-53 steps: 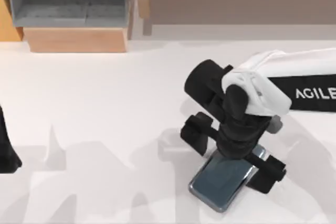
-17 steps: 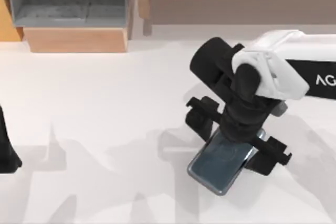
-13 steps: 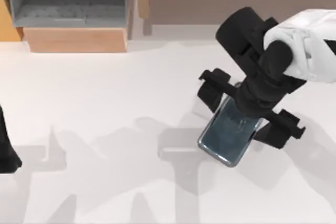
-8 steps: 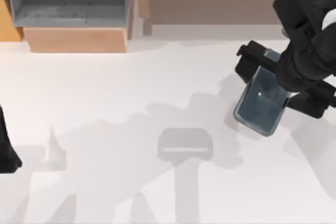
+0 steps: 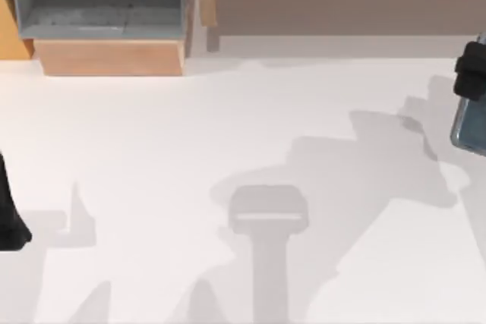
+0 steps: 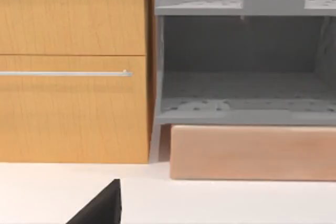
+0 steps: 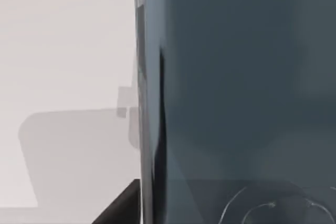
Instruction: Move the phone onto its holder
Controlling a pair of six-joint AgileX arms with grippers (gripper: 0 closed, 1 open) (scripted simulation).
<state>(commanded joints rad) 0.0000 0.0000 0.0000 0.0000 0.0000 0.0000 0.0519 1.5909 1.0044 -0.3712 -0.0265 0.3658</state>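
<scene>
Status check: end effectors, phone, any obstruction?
Right end effector at the table's right edge, shut on the glossy dark blue-grey phone, lifted off the white table. Left end effector parked at the left edge. Grey shadow at centre, no obstruction.

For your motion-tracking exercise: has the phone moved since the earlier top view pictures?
Yes. The phone, held by the right gripper, has travelled from beside the grey shadow to the table's right edge.

You are looking at a rendered indoor workspace, furnished rather like an office or home room: a plain white table (image 5: pixel 152 149) is sitting before a wooden cabinet (image 6: pixel 73 66) with a slim metal handle (image 6: pixel 65 73) and grey open shelving (image 6: pixel 241 56).
</scene>
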